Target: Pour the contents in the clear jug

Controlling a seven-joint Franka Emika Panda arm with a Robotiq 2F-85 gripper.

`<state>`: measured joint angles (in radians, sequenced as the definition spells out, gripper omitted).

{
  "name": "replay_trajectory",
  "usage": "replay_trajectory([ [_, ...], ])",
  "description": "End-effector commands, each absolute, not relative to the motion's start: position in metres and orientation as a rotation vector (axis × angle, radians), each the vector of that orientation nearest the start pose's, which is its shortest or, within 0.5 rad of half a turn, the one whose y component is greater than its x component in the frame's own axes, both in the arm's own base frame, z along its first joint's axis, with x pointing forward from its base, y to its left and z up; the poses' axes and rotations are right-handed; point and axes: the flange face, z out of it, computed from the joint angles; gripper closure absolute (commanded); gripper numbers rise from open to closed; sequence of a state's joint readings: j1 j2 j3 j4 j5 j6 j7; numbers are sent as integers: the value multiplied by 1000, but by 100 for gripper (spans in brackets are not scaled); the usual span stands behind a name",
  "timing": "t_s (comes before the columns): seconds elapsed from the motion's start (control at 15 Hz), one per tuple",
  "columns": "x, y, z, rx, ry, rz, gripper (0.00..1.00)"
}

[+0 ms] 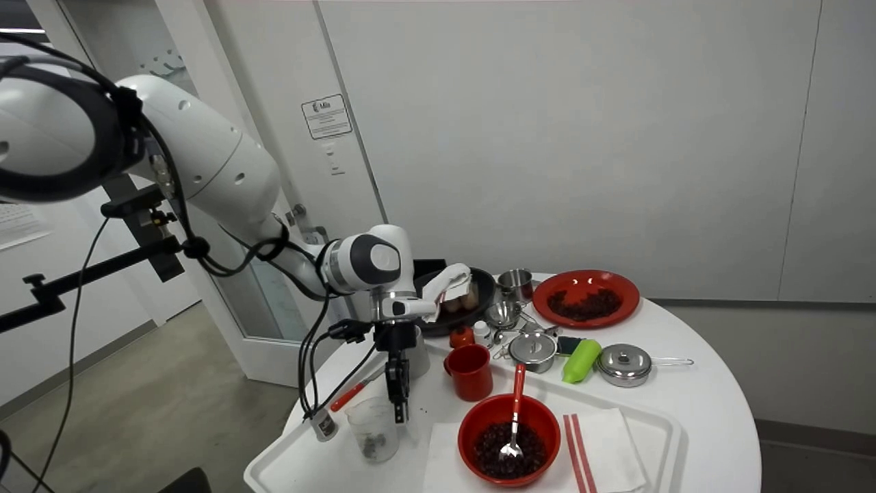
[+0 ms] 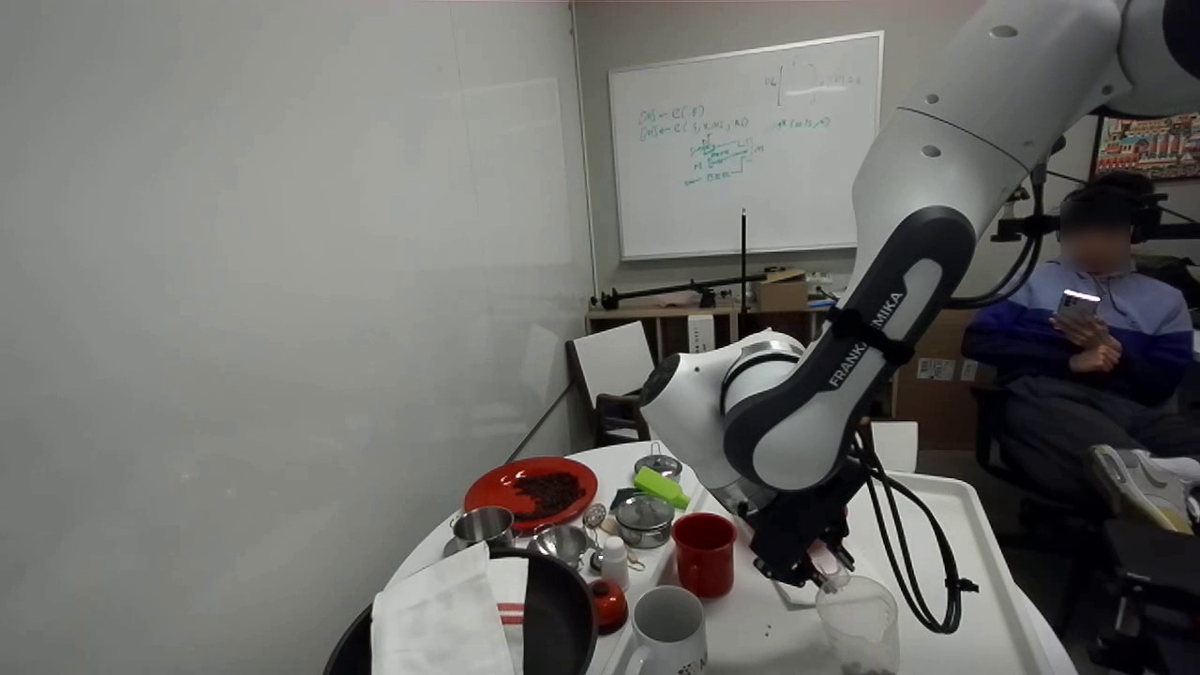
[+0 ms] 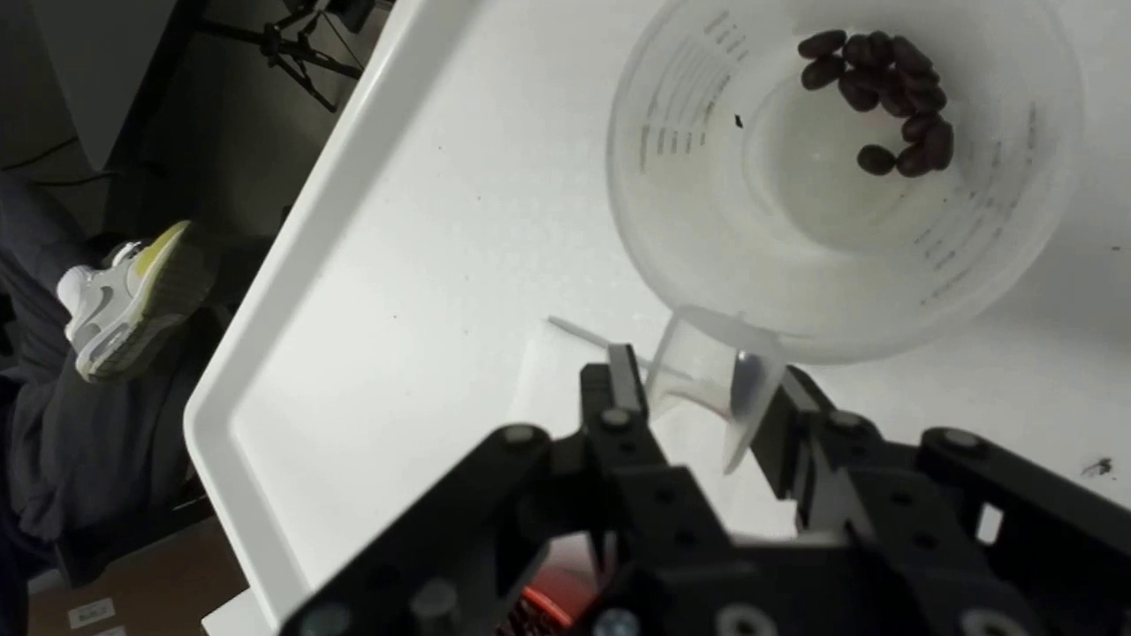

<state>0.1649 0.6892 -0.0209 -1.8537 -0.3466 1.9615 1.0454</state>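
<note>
The clear jug [image 1: 366, 421] stands upright on the white tray, with a small pile of dark red-brown beans [image 3: 884, 75] in its bottom. It also shows in an exterior view [image 2: 858, 614], its base cut off by the frame's edge. My gripper [image 3: 707, 375] is partly closed, with the jug's handle [image 3: 698, 322] between its two fingers. The fingers are not gripping the handle's sides. In an exterior view the gripper [image 1: 402, 416] points down beside the jug. A red bowl [image 1: 537, 407] of similar beans, with a red-handled spoon [image 1: 519, 390], stands on the tray.
The white tray [image 1: 263, 476] has raised edges. A red mug [image 1: 472, 373], a white mug [image 2: 667, 626] and a red-handled knife [image 1: 349, 396] are near the gripper. Napkins [image 1: 612, 445] flank the bowl. Behind are small metal pots, a black pan and a red plate [image 1: 551, 282].
</note>
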Motion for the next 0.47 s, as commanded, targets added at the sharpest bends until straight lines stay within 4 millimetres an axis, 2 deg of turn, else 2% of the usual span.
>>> replay_trajectory([
  [0.0, 559, 61, 119, 2434, -881, -411, 32],
  [0.27, 555, 60, 118, 2447, -883, -406, 2],
  [0.33, 562, 60, 113, 2429, -853, -412, 19],
  [0.4, 561, 59, 113, 2430, -853, -411, 12],
])
